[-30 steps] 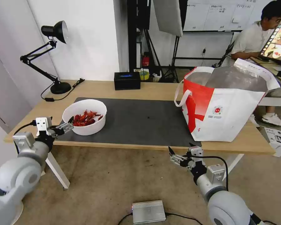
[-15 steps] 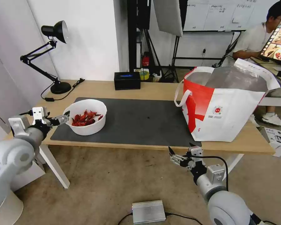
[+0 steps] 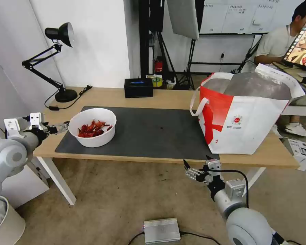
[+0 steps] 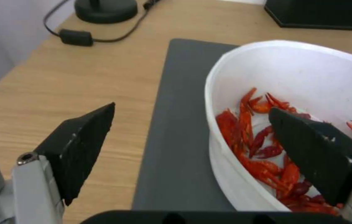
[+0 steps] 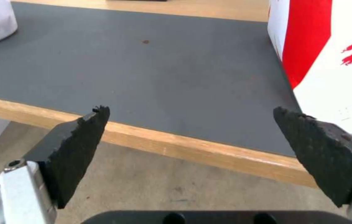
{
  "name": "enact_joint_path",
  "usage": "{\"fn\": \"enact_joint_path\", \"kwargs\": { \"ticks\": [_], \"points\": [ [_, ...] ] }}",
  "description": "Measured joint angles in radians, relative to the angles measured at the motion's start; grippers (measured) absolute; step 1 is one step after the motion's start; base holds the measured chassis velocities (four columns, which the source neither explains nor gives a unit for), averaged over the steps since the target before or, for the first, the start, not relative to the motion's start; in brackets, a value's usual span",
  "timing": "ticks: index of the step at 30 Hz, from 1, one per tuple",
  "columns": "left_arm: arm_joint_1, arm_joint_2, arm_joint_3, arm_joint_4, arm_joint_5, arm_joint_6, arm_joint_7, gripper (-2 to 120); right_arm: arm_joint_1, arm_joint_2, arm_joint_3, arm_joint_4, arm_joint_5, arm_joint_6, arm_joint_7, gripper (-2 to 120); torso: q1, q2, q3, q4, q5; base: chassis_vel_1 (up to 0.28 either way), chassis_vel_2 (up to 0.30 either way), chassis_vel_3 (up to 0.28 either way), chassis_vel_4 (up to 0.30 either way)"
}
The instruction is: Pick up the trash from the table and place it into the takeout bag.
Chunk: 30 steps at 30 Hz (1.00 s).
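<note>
- My left gripper [image 3: 62, 127] hangs over the left end of the table [image 3: 166, 98], just beside the white round bowl [image 3: 92, 117]; its fingers are spread wide with nothing between them.
- From the left wrist I see the black wedge-shaped pads [image 4: 82, 146], matte and faintly scuffed: one stands over bare wood, the other in front of the bowl's inside.
- The bowl is smooth, thin-walled plastic with a rounded rim, holding a loose heap of glossy red crayfish shells [image 4: 263, 149]. It sits on the left part of the dark grey mat [image 3: 153, 131].
- The mat is flat, dull and rectangular, with a tiny speck near its middle; the tabletop is pale wood grain on white legs.
- The takeout bag [image 3: 243, 115] stands upright at the table's right end, overlapping the mat's right edge: stiff red-and-white sides, crinkled silver foil lining, white strap handles, mouth gaping.
- My right gripper [image 3: 190, 172] is parked in front of the table's front edge, fingers wide apart and empty; its pads [image 5: 78, 146] look rough and frayed.
- A black desk lamp [image 3: 59, 61] with cord and a black rectangular box [image 3: 138, 87] sit along the back edge.
- Below: mottled tan floor and a silver metal box [image 3: 161, 230].
</note>
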Motion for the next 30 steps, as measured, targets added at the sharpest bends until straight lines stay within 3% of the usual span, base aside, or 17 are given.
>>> {"fn": "enact_joint_path", "kwargs": {
  "ticks": [14, 24, 30],
  "points": [
    [-0.079, -0.034, 0.092, 0.041, -0.016, 0.050, 0.007, 100, 0.000, 0.000, 0.000, 0.000, 0.000, 0.000, 0.000, 100, 0.000, 0.000, 0.000, 0.0000, 0.0001, 0.000, 0.000, 0.000, 0.000],
    [-0.139, -0.058, 0.145, 0.065, -0.017, 0.099, -0.030, 100, 0.000, 0.000, 0.000, 0.000, 0.000, 0.000, 0.000, 100, 0.000, 0.000, 0.000, 0.0000, 0.0001, 0.000, 0.000, 0.000, 0.000],
    [-0.146, -0.057, 0.150, 0.069, -0.018, 0.122, -0.045, 87, 0.000, 0.000, 0.000, 0.000, 0.000, 0.000, 0.000, 100, 0.000, 0.000, 0.000, 0.0000, 0.0002, 0.000, 0.000, 0.000, 0.000]
  ]
}}
